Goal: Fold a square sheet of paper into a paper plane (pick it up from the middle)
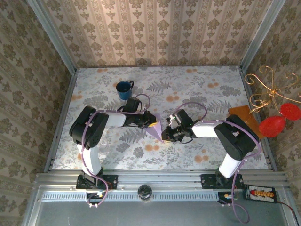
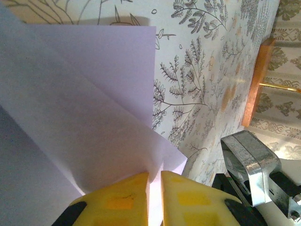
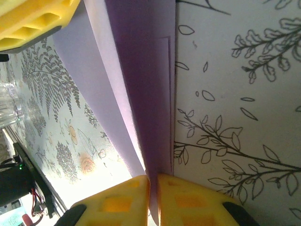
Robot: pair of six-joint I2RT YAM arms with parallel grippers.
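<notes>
From overhead I get bright, even light, with only soft shadows on the bench (image 1: 197, 155). On the left wrist view the paper (image 2: 75, 122) throws a faint shadow at top centre, and the yellow fingers (image 2: 117, 202) blur. The right wrist view washes out at lower left.

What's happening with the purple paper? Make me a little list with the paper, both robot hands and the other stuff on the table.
paper: pale lilac, folded into layers, held between the two arms
left gripper: slightly open around the paper's edge
right gripper: slightly open around the paper along a fold
table: cover with a leaf and flower print
blue mug: upright, farther back, apart from the paper
orange-brown board: flat, at the table's right side
</notes>
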